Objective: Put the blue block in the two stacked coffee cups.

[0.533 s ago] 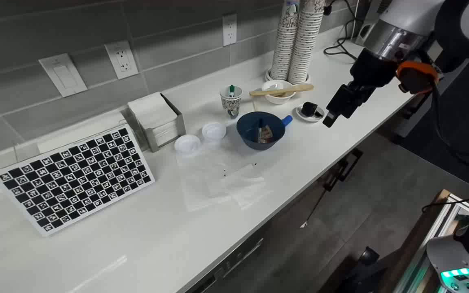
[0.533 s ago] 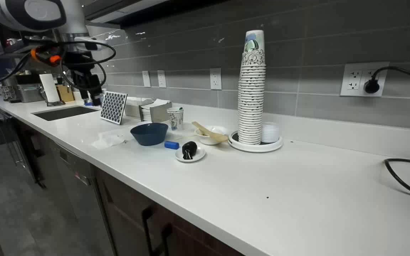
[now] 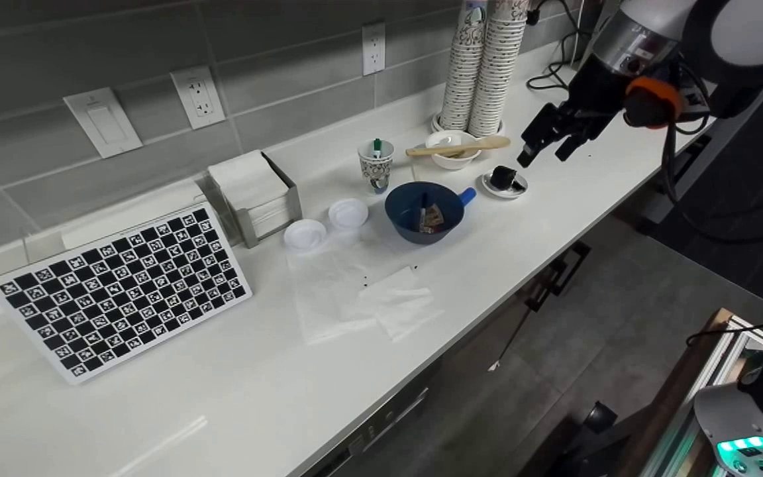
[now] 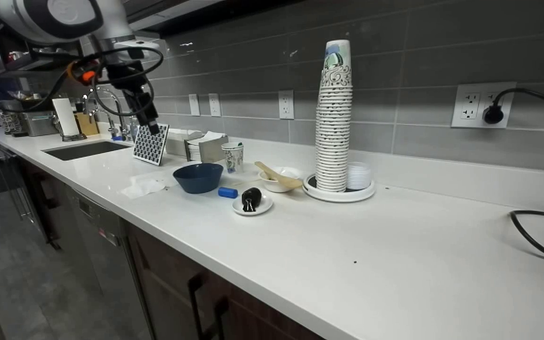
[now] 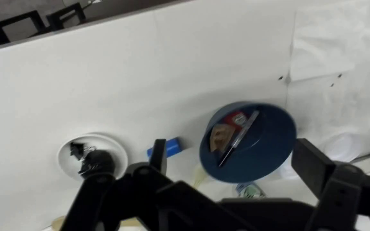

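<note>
Wrist view shows us the blue block [image 5: 173,147] lying on the white counter [image 5: 108,89], partly hidden behind one of the fingers [image 5: 159,157], the one toward the left of that picture. The gripper [image 5: 234,158] has its fingers spread wide apart, and we look through the gap onto the dark-blue bowl [image 5: 268,150], while the block shows to either side of that finger, at the opening's edge. In both exterior views we find the gripper in the air, well above the counter, so the block lies lower and apart from it. Just beside the block on one side is the bowl, holding a pen [image 5: 239,138], a red packet [image 5: 236,119] and a brown packet [image 5: 222,136]; near its other side is a small white plate [image 5: 104,142] bearing a black object [image 5: 98,162]. The two stacked coffee cups [image 3: 376,173] stand upright near the bowl, toward the wall [image 3: 302,112], with something green [image 3: 377,147] showing in the mouth. Farther out we see a white bowl [image 3: 454,162] with a wooden utensil [image 3: 459,147] laid across it, tall cup stacks [image 3: 466,73] on a tray [image 4: 338,198], a napkin holder [image 4: 214,152] and a tilted checkered board [image 3: 123,285].
</note>
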Controlling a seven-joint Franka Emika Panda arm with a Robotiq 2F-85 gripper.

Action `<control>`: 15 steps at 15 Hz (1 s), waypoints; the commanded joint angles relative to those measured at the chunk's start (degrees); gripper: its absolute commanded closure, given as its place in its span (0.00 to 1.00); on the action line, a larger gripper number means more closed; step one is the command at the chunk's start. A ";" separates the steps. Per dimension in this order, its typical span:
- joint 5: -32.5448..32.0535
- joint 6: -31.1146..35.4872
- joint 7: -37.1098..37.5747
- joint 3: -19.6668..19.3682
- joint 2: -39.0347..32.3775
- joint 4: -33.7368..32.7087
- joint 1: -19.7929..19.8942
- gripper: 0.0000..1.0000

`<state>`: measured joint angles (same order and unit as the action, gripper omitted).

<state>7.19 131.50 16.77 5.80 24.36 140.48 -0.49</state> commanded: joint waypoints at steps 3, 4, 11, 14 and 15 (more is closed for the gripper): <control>-10.79 7.79 14.78 0.96 -13.35 -8.85 9.18 0.00; -13.21 9.25 18.97 1.22 -15.45 -9.34 10.03 0.00; -12.11 8.98 18.15 -1.41 -13.88 -7.63 7.92 0.00; -20.10 9.39 35.39 3.81 -20.59 -11.37 13.77 0.00; -22.02 8.56 39.91 4.38 -22.27 -12.26 14.39 0.00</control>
<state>-9.37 140.09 45.37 7.38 8.55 132.21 10.84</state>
